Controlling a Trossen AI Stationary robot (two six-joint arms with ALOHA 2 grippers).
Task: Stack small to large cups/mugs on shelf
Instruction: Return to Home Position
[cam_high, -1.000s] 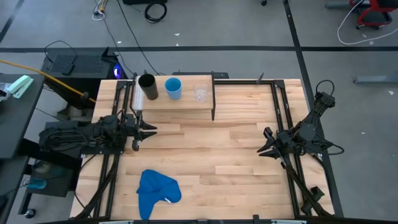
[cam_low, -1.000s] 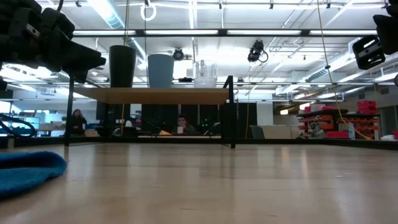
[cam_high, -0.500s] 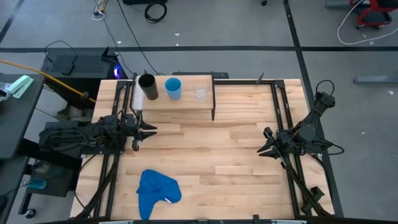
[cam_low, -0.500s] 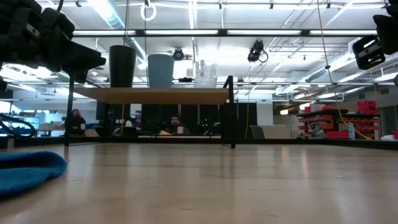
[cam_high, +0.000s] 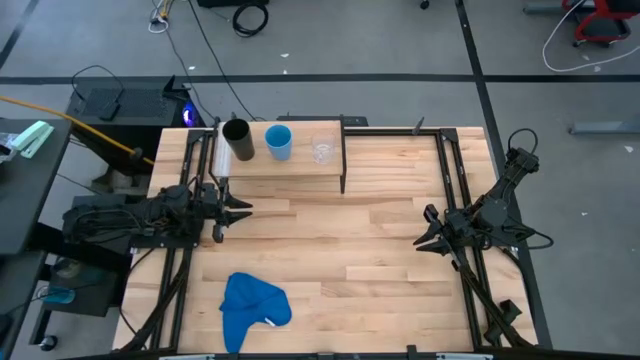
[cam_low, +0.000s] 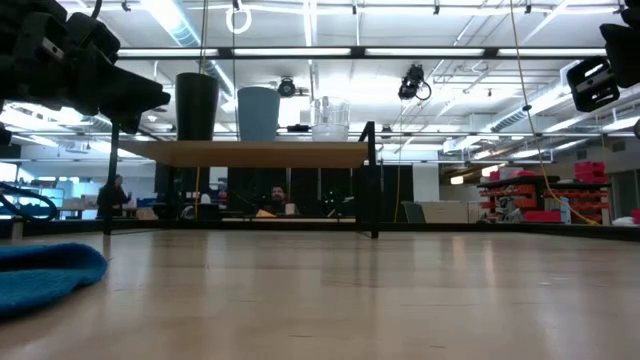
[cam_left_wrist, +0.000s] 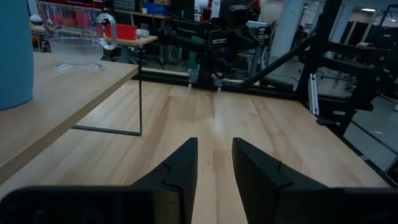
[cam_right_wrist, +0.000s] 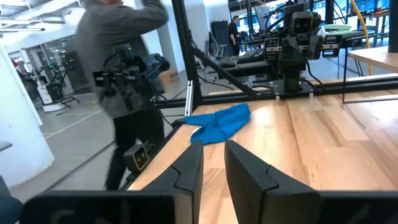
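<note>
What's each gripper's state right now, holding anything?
Left gripper: fingers slightly open, holding nothing.
Right gripper: fingers slightly open, holding nothing.

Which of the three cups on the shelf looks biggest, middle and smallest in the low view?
1. black cup, tallest
2. light-blue cup
3. clear mug, shortest
All three stand in one row on the shelf, so nearness hardly skews this.
</note>
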